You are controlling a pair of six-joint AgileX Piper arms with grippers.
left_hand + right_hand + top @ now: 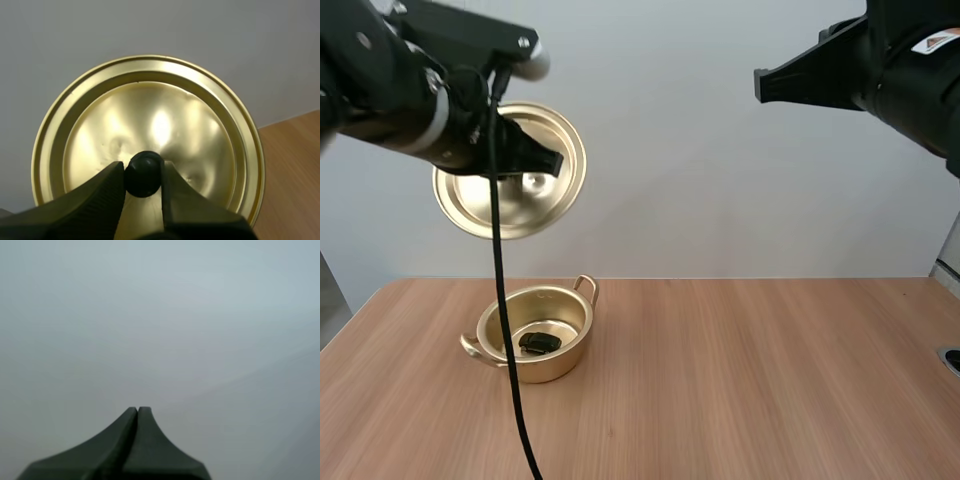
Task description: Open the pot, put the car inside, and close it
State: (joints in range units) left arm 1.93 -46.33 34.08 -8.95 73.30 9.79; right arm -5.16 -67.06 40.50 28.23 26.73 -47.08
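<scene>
The lid [150,110] is pinched by its knob [144,176] in the left pincer [143,169], with the pot [556,366] (toy car [538,343] inside) below that pincer; the right pincer [137,412] is closed, empty.

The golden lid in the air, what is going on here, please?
The left tool grips the lid by its black knob and holds it high above the table. The pot stands open on the table, with the small dark car lying inside it. The right tool is shut on nothing, raised off to the right. Only closing the pot is left.
</scene>
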